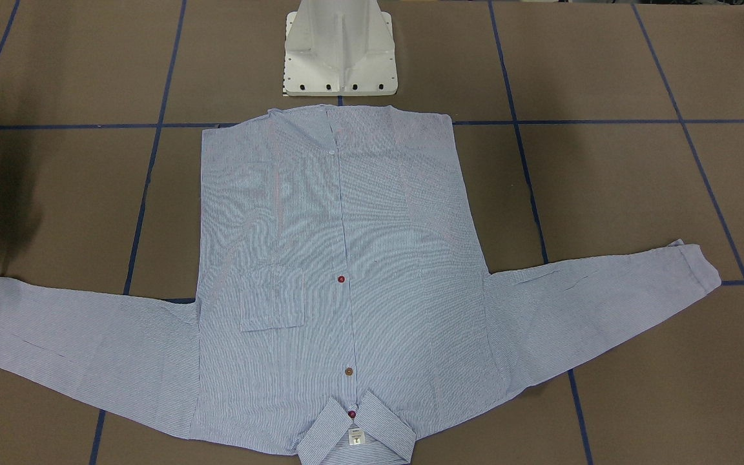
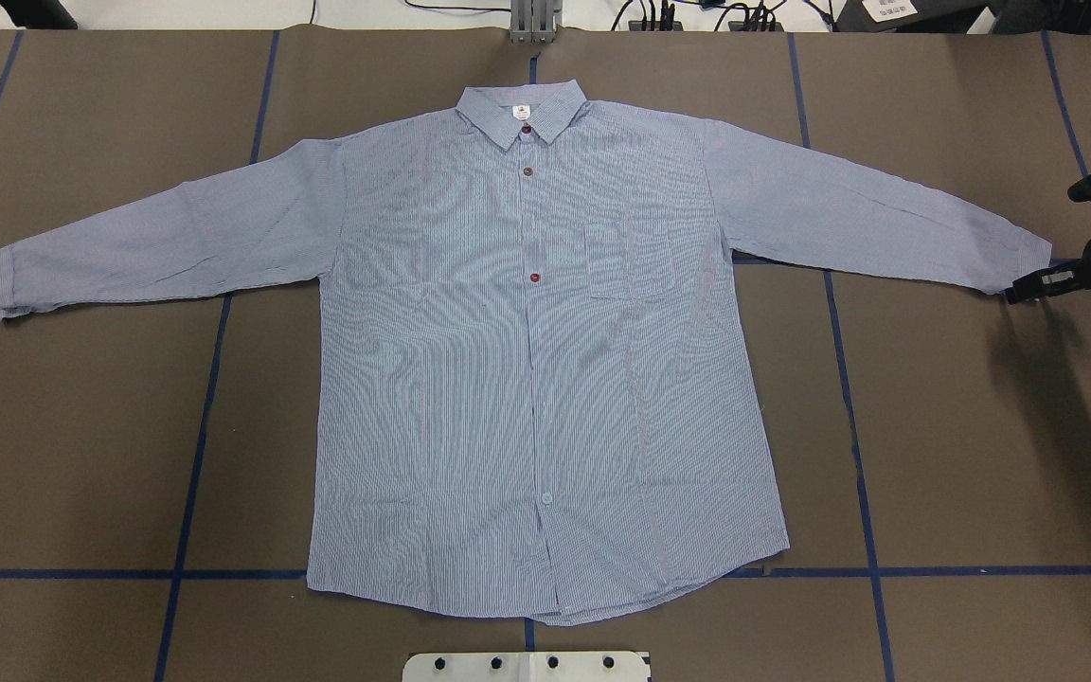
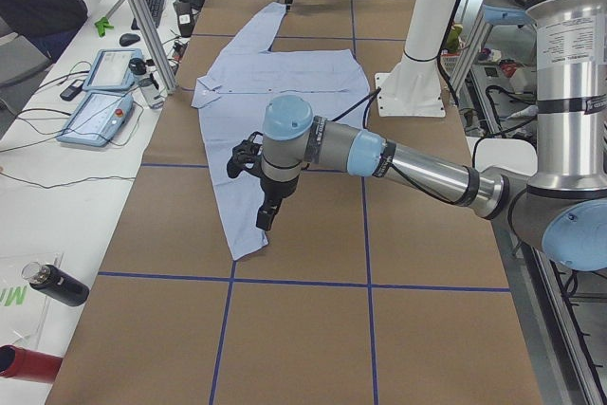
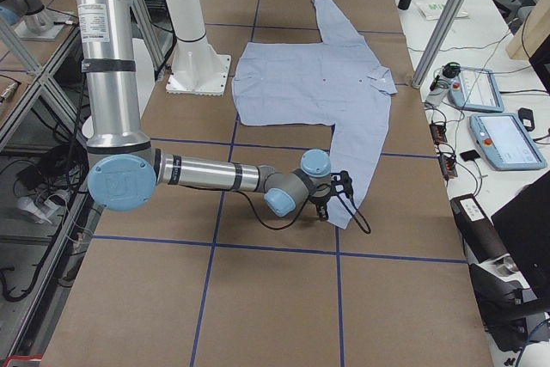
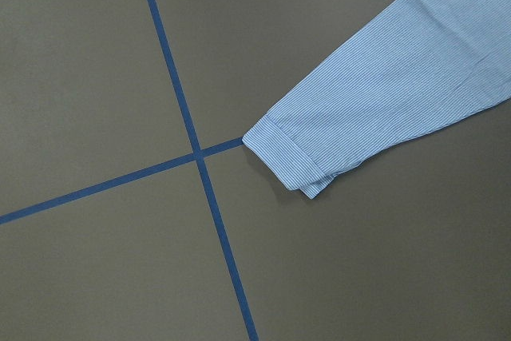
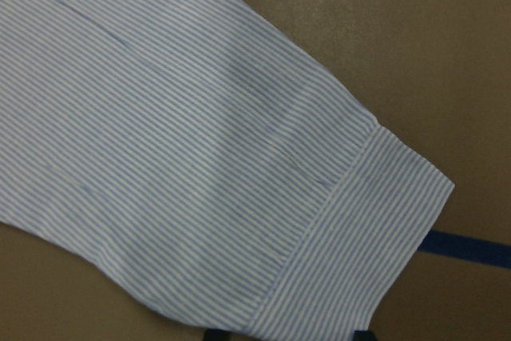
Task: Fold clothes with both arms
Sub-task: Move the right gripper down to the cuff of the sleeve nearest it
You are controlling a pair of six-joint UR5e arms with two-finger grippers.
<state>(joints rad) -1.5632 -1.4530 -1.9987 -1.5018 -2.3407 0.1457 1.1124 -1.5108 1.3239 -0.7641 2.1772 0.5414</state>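
One light-blue, white-striped long-sleeved shirt (image 2: 527, 379) is spread flat, front up, on the brown blue-taped table (image 2: 81, 426), sleeves out wide, collar away from the white pedestal base (image 1: 340, 51); three dark red and brown buttons (image 2: 535, 278) are counted. Of two black two-finger grippers, the right gripper (image 2: 1019, 292) is held with fingers apart at one cuff (image 6: 359, 221), whereas the left gripper (image 3: 266, 217), above the other cuff (image 5: 287, 161), cannot be judged.
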